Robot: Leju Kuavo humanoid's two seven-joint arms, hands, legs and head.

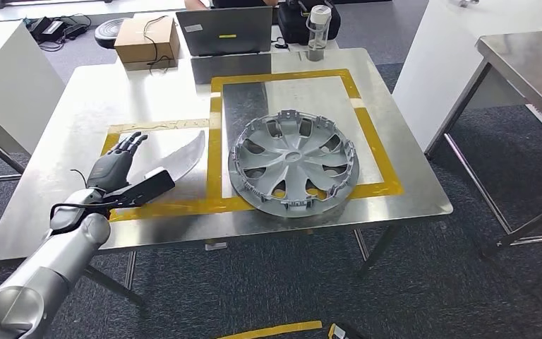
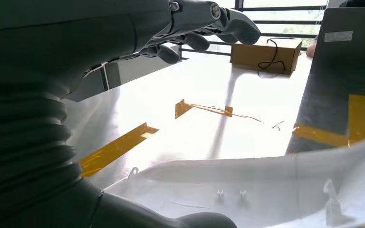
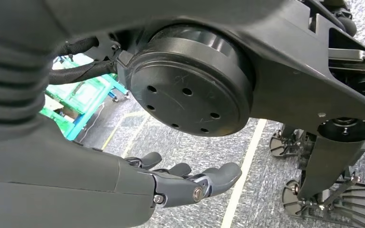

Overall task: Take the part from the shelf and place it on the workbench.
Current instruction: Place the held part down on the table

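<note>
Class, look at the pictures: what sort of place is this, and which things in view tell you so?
Probably a workshop or robot test lab. A steel workbench is marked off with yellow tape, a wheel cover and a curved silver part lie on it, and a laptop sits behind.

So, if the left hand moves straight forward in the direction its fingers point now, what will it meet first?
Probably nothing soon. The left hand points across the bare workbench, with the curved silver part beside it. The cardboard box lies roughly further along that line, though depth is unclear.

Silver hubcap (image 1: 293, 164), yellow tape (image 1: 215, 141), brown box (image 1: 146, 41), grey laptop (image 1: 224, 30)
</note>
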